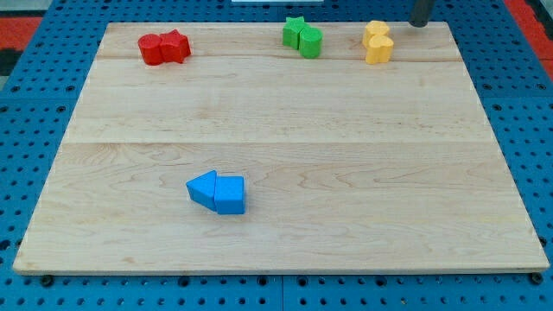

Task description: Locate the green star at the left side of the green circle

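Nearest the camera, two blue blocks (217, 192) lie touching on the wooden board (285, 112), a triangular piece on the left and a chunkier one on the right, well apart from everything else. The middle of the board holds nothing.

Along the far edge sit three pairs. At far left, two red blocks (164, 47) are pressed together; their shapes are hard to make out. Near the far centre, the green star (295, 32) stands touching the green circle (310, 41), the star on the circle's left and a little farther back. To the right of them, two yellow blocks (378, 42) are stacked close, one behind the other, the nearer heart-like, the farther a hexagon.

At the far right, just beyond the yellow pair, the dark rod enters from the top; my tip (420, 23) rests clear of every block, touching none. The arm carries no claw, so there is nothing to be apart or together.

Judging by this layout, the job looks essentially done: the star already sits at the circle's left side, in contact with it. At most, a small nudge to square it up remains.
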### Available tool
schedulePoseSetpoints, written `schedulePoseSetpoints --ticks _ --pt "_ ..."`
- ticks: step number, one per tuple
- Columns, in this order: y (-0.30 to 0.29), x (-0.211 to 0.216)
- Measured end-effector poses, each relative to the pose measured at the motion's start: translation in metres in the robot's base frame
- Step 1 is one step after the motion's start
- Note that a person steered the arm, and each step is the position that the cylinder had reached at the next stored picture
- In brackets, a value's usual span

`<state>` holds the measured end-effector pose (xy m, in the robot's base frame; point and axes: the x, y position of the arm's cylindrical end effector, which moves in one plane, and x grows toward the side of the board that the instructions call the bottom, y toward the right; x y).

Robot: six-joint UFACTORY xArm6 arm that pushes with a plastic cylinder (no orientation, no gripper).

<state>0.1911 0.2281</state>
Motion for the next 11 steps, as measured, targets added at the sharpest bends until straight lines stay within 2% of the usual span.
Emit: schedulePoseSetpoints --ticks 1,2,4,5,6,7,8,9,10,11 --pt "-0.042 0.001" --pt "-0.056 0.000" --pt "-0.205 0.002" --pt "-0.221 0.002" --pt "-0.277 0.006" --pt "-0.296 0.024" --pt "-0.258 0.033" --pt "-0.252 0.037" --pt "-0.248 0.004" --pt "-0.221 0.003"
